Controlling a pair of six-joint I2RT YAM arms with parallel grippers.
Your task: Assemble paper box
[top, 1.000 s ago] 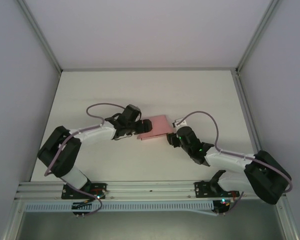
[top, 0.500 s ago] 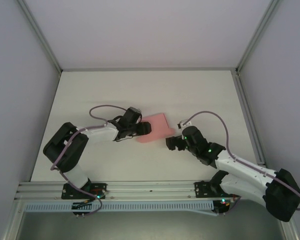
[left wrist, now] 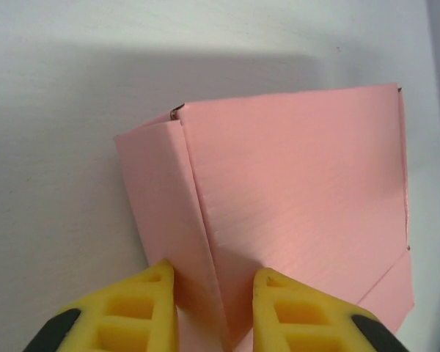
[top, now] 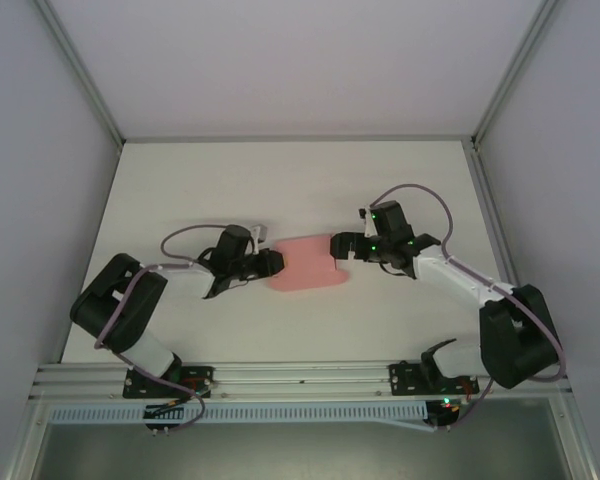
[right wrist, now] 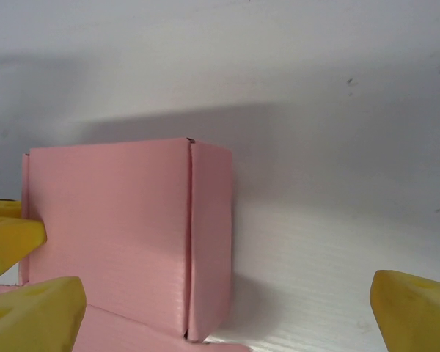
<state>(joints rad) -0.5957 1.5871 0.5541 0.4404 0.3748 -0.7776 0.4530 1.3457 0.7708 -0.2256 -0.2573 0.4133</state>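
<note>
Left gripper point(top: 274, 263) pinches the one paper box point(top: 308, 268) — right gripper point(top: 337, 246) gapes.

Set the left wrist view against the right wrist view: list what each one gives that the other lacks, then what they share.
Left wrist: the left gripper, its yellow fingers on either side of a folded crease at a corner of the paper box, apparently pinching it. A wide pink panel stretches away beyond.

Right wrist: the right gripper, open wide and facing the broad, flat top of the box that has a narrow side wall down its right edge.

Both: the same pink box on the white table.
</note>
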